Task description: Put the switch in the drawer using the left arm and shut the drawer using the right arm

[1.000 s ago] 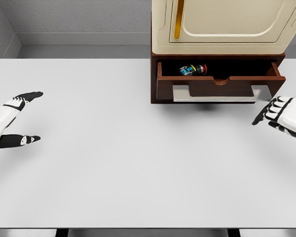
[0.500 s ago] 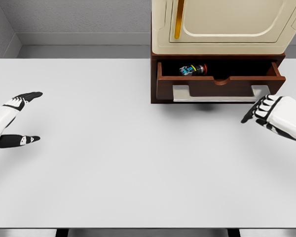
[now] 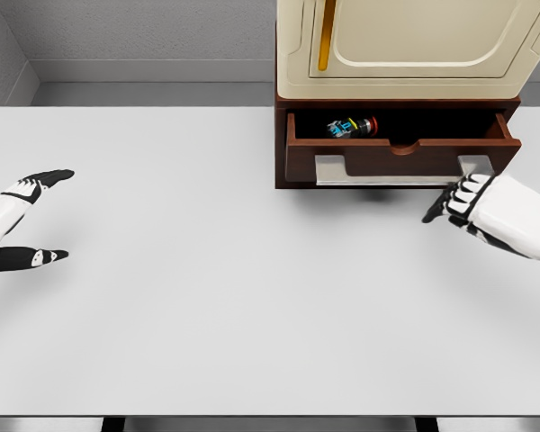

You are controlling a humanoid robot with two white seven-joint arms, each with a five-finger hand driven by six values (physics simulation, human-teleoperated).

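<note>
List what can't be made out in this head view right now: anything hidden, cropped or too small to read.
- Switch in the drawer: too small for its details to be read.
- Drawer interior: the back lies in deep shadow under the cabinet.
- Cabinet: its top is cut off by the upper edge.
- Right hand: head view cannot settle whether it touches the drawer front.
- Left hand: forearm cropped by the left edge.

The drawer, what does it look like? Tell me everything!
The dark brown wooden drawer is pulled open under a cream cabinet. It has a notch in its front edge and a silvery plate below. Inside lies a small blue, black and red switch. The right hand hovers near its front right corner.
</note>
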